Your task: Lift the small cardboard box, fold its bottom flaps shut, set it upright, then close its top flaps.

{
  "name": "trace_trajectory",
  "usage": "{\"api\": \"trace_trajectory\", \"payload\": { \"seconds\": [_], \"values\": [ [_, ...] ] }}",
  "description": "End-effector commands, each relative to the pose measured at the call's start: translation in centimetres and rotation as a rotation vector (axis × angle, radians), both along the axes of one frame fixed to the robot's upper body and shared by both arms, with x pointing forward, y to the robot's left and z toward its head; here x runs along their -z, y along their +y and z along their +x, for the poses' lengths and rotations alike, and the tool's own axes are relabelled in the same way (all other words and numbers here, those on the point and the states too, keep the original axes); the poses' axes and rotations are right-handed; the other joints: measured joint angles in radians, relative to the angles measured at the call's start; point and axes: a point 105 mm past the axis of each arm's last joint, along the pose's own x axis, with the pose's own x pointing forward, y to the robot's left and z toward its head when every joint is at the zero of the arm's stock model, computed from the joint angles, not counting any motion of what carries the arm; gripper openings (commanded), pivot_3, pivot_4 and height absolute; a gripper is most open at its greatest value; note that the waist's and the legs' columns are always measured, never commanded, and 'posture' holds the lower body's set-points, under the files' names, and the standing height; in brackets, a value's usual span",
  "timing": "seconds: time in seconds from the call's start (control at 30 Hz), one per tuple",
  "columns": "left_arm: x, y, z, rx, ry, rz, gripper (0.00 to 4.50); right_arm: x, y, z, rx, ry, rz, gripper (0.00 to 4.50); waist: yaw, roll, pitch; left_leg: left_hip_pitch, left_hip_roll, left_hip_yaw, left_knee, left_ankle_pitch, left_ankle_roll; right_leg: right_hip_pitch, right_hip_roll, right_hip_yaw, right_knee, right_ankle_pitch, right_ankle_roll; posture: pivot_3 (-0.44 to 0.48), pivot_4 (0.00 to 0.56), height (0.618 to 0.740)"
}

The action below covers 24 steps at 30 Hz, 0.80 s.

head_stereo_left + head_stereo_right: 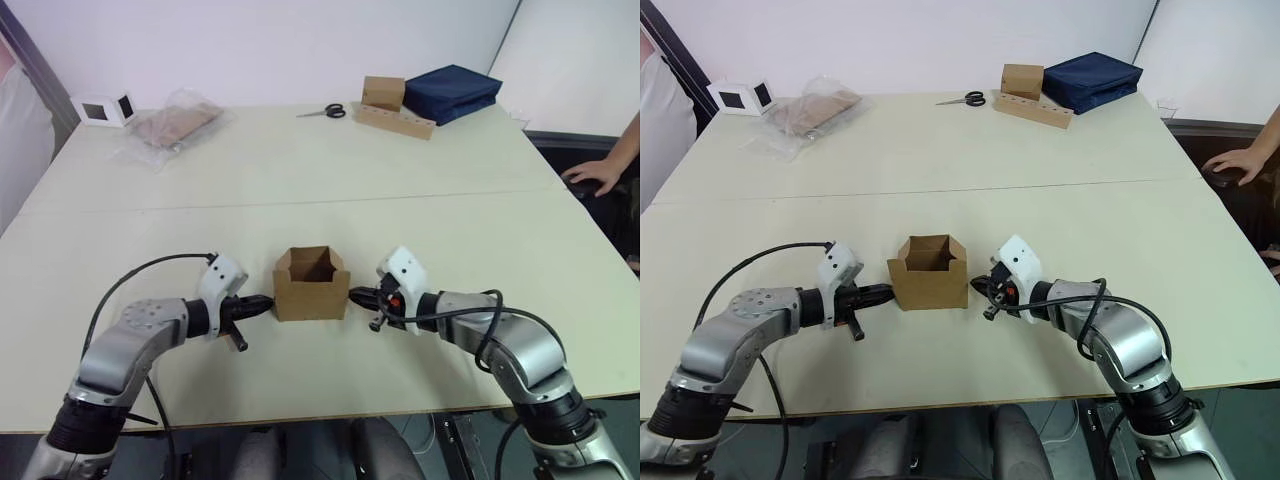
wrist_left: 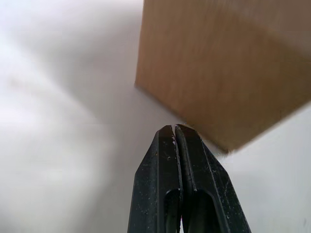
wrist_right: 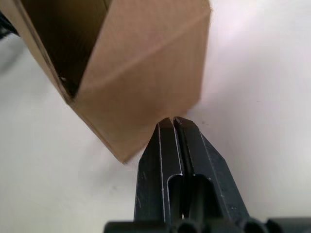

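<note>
Box [image 1: 311, 284] upright mid-table, top flaps [image 1: 311, 259] open, pinched between left gripper [image 1: 266, 303] and right gripper [image 1: 355, 296], both with fingers pressed together, empty. Likely step: closing top; next, push flaps inward.

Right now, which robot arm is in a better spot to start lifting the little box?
Neither, probably both. The left gripper and right gripper, both shut, point at opposite sides of the small cardboard box, so squeezing together looks likeliest.

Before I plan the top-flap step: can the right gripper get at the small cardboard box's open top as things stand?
Probably yes. The right gripper, shut, sits at the small cardboard box's right side, and nothing covers the upright top flaps.
</note>
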Motion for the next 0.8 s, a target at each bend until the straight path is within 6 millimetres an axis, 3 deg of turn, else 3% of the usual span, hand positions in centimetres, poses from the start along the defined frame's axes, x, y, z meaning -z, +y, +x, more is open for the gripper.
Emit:
{"api": "trace_trajectory", "payload": {
  "seconds": [0.03,0.23,0.4,0.53,0.8],
  "values": [
    [-1.9,1.7,0.0,-0.025,-0.066,-0.014,0.02,-2.2,-1.3,0.9,0.020,-0.108,0.017,0.00,0.000,0.000,0.000,0.000,0.000,0.000,0.000,0.000,0.000,0.000,0.000,0.000,0.000,0.000,0.000,0.000,0.150,0.740],
    [-7.1,0.5,-0.6,0.070,-0.131,-0.269,0.02,-6.0,-1.8,2.1,0.008,-0.218,0.148,0.00,0.005,0.000,0.000,0.000,0.000,0.000,0.000,0.000,0.000,0.000,0.000,0.000,0.000,0.000,0.000,0.000,0.150,0.740],
    [-9.0,-0.7,-0.2,0.111,-0.155,-0.315,0.02,-7.9,-0.3,1.4,-0.119,-0.237,0.252,0.00,0.000,0.000,0.000,0.000,0.000,0.000,0.000,0.000,0.000,0.001,0.000,0.000,0.000,0.000,0.000,0.000,0.150,0.740],
    [-8.8,-1.4,0.1,0.137,-0.147,-0.307,0.02,-7.2,0.7,1.4,-0.177,-0.206,0.260,0.00,-0.002,0.000,0.000,0.000,0.000,0.000,0.000,0.000,0.000,0.001,0.000,0.000,0.000,0.000,0.000,0.000,0.150,0.740],
    [-6.5,-2.5,0.5,0.175,-0.101,-0.245,0.02,-4.4,2.4,1.0,-0.248,-0.114,0.253,0.00,-0.001,0.000,0.000,0.001,0.000,0.000,0.000,0.000,0.000,0.001,0.000,0.000,0.000,0.000,0.000,0.000,0.150,0.740]
  ]
}}
